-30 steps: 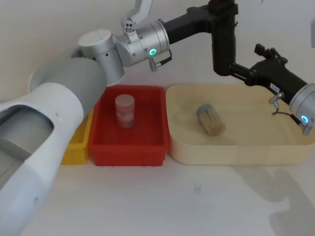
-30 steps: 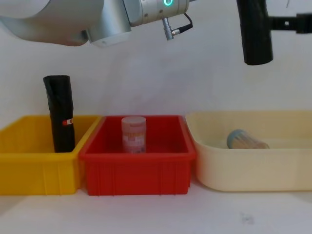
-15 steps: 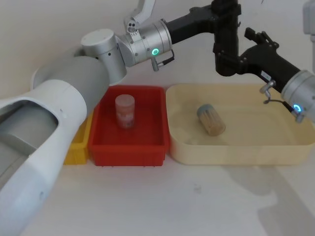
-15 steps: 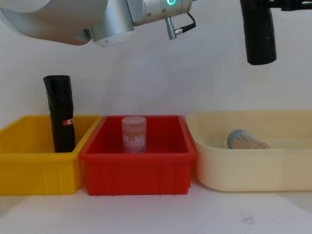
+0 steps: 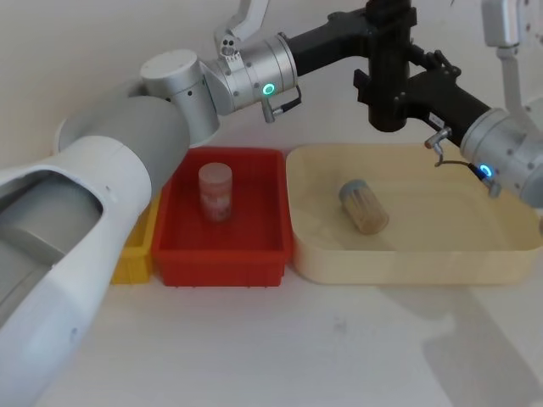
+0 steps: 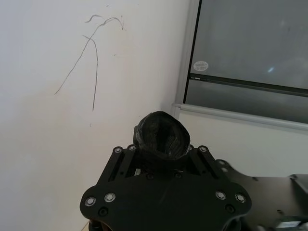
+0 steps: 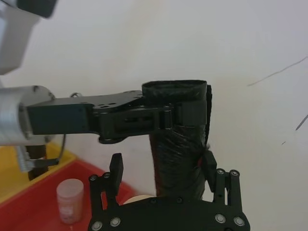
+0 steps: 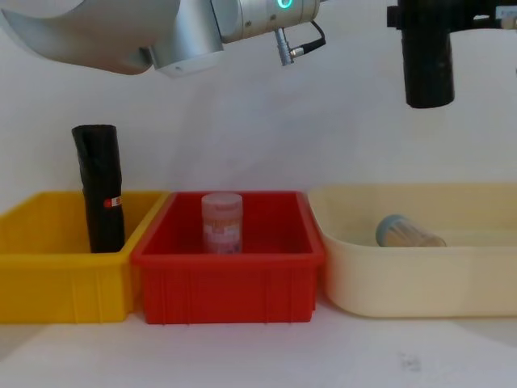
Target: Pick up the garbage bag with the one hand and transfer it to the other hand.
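Hanging upright above the cream tray [image 5: 407, 254], the garbage bag [image 5: 389, 76] is clamped near its top by the left hand [image 7: 185, 113]; the right hand [image 7: 161, 175] brackets its lower part, fingers [image 7: 115, 169] apart. Second black roll [image 8: 101, 187] in the yellow bin [image 8: 48, 275] carries a red-and-white label, writing unreadable.

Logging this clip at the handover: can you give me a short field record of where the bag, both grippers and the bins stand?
garbage bag: upright in the air, above the cream tray's back edge
left gripper: shut on the bag's top
right gripper: fingers open, either side of the bag's lower part
red bin: one pink jar
yellow bin: a second, labelled black roll
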You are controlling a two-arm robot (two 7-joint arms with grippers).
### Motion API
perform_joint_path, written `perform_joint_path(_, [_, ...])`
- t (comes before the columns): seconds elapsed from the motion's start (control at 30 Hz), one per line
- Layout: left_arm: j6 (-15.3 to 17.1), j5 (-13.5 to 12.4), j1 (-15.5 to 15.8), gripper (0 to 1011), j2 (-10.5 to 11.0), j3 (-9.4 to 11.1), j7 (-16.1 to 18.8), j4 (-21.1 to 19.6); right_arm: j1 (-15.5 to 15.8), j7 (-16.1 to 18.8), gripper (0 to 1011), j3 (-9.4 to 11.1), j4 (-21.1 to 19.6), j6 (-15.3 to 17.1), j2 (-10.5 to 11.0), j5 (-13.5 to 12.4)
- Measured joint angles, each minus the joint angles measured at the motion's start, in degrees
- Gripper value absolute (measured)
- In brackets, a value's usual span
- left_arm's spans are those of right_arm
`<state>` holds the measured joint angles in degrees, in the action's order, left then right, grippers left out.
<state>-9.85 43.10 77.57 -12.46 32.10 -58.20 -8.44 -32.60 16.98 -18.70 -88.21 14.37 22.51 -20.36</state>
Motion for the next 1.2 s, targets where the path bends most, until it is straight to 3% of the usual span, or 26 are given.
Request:
perform_joint_path(0.63, [-0.1, 0.1, 0.1, 351, -0.1, 0.0, -0.1, 0.3, -5.3, -2.1, 998, -1.6, 7.8, 0.2, -3.0, 3.7])
perform_joint_path(0.9, [-0.1, 0.1, 0.2, 351, -0.1, 0.0, -0.1, 0.3, -6.2, -2.5, 840, -1.8, 9.1, 0.1, -3.6, 4.4])
perform_joint_path(1.2, [-0.1, 0.1, 0.2, 351, -0.1, 0.0, -0.1, 0.3, -6.7, -2.7, 580, -2.0, 9.8, 0.0, -3.9, 4.8])
